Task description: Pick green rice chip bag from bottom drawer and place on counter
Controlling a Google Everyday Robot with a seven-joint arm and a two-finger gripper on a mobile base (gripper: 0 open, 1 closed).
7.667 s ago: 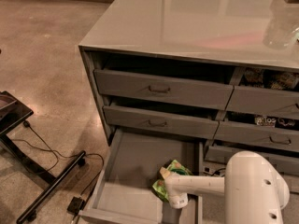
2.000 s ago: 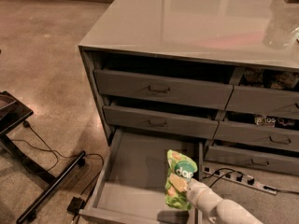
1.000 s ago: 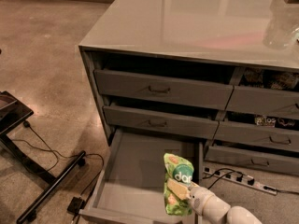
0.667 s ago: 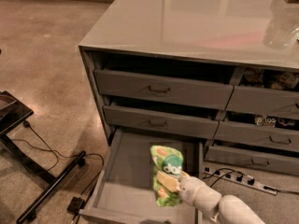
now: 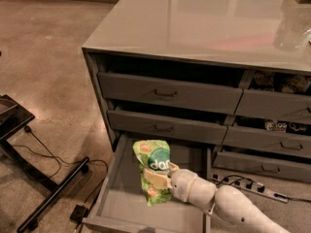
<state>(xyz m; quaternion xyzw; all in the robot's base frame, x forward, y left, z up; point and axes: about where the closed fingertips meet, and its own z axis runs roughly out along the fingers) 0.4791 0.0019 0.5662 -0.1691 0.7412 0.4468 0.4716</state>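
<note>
The green rice chip bag (image 5: 154, 168) is a light-green pouch with a dark green round logo. It hangs upright above the open bottom drawer (image 5: 127, 204), clear of the drawer's grey floor. My gripper (image 5: 156, 179) is shut on the bag's middle and comes in from the lower right on a white arm. The counter (image 5: 214, 23) is the glossy grey-beige slab on top of the cabinet, well above the bag.
Two closed grey drawers with bar handles (image 5: 165, 93) sit above the open one. The right stack's drawers (image 5: 272, 144) are closed. A power strip and cable (image 5: 245, 186) lie on the floor at the right. A black stand with cables (image 5: 29, 169) is at the left.
The bag has been lifted out of the drawer and carried up and to the left. It now hangs higher and more upright in my gripper.
</note>
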